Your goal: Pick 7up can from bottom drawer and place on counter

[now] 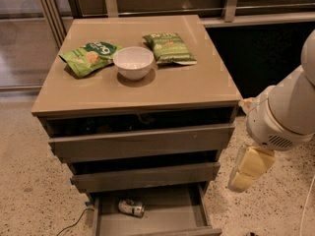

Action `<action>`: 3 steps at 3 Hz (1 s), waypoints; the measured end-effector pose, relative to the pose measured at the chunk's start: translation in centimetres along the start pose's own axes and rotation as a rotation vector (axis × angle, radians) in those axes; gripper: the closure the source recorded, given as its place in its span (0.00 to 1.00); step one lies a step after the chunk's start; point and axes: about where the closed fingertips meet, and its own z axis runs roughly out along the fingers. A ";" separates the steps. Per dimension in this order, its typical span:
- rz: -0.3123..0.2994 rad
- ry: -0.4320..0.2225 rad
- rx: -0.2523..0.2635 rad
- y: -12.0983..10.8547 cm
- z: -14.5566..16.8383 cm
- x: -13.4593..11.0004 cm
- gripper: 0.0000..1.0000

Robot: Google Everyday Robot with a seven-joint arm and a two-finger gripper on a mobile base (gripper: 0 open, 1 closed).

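Speckled floor, cabinet with its bottom drawer (170, 214) open

Lying on its side, the 7up can (131, 207) rests in that drawer near the left wall. On the counter (192, 85), an empty white bowl (133, 62) sits between two green snack bags (90, 57). The gripper (248, 168) hangs right of the cabinet, apart from it; whether it is open or closed, I cannot tell.

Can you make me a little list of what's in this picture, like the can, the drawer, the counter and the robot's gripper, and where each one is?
can: lying on its side in the bottom drawer, near its left side
bottom drawer: pulled open
counter: holds a bowl and two bags
bowl: white, upright, between the bags
left snack bag: green, lying flat
right snack bag: green, lying flat
gripper: right of the cabinet, beside the lower drawers, not touching the can
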 end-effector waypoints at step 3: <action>-0.025 -0.032 -0.153 5.5 6.7 0.2 0.00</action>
